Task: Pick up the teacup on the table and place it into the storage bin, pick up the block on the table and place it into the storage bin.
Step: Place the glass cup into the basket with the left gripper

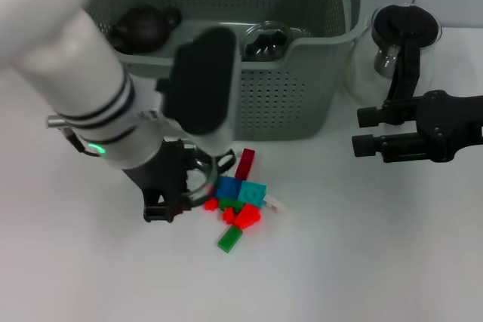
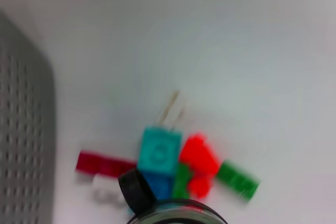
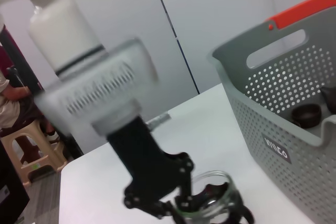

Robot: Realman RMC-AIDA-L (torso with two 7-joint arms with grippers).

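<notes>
A clear glass teacup (image 1: 202, 179) sits low over the table just left of the block pile, with my left gripper (image 1: 189, 188) shut around it. The left wrist view shows the teacup's rim (image 2: 178, 214) and one black fingertip (image 2: 136, 190) above the blocks. The right wrist view shows the same teacup (image 3: 210, 195) in those fingers. The blocks (image 1: 240, 201) are a small heap: dark red, blue, teal (image 2: 160, 150), red and green. The grey-green storage bin (image 1: 302, 88) stands behind them. My right gripper (image 1: 362, 130) hovers open at the right, holding nothing.
A glass pot with a black handle (image 1: 404, 35) stands right of the bin, behind the right arm. Inside the bin lie a dark teapot (image 1: 143, 28), a glass cup (image 1: 268, 39) and a dark cup (image 3: 307, 114). The bin's wall (image 2: 21, 129) is close to the blocks.
</notes>
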